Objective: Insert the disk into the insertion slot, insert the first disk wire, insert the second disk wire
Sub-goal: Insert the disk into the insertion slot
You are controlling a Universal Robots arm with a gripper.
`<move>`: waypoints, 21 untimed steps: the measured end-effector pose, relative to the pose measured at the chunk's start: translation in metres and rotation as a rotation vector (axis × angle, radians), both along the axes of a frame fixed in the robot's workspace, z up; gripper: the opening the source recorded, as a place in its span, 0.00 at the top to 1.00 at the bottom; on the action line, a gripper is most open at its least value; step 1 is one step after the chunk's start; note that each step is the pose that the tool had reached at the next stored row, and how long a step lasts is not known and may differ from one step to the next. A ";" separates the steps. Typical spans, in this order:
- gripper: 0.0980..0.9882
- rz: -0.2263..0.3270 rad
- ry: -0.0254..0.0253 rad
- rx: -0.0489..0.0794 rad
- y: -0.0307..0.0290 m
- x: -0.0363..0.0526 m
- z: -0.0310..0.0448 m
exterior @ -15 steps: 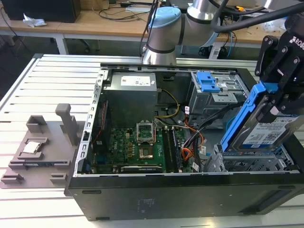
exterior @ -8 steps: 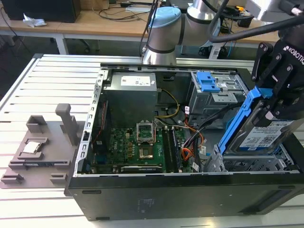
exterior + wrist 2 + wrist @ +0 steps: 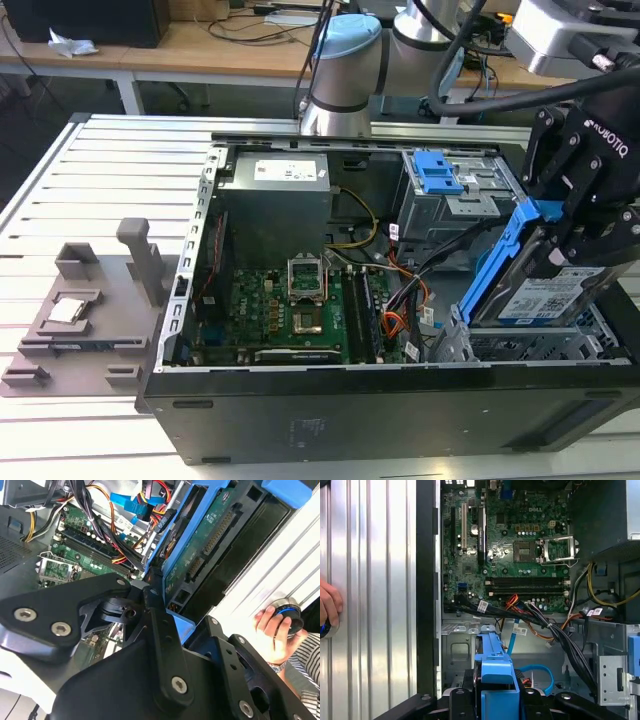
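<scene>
Ribbed aluminium table (image 3: 60,170) carries the open computer case (image 3: 350,410), wooden bench (image 3: 200,45) behind; gripper (image 3: 568,236) clamped on the tilted disk (image 3: 540,298)

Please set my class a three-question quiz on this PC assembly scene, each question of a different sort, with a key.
1. Fill in: the grey fixture lies on the table, to the exterior view's ____ of the computer case.
2. True or false: the gripper grips the disk.
3. The disk is: A flat on the table; B tilted, at the insertion slot; C on the grey fixture.

Key: 1 left; 2 true; 3 B.
</scene>
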State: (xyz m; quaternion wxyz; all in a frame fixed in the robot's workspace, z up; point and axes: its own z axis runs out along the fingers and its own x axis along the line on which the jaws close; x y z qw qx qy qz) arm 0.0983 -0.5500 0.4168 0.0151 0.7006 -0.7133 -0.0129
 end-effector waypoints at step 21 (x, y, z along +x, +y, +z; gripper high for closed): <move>0.62 0.000 0.0000 0.000 0.0000 0.0000 -0.0193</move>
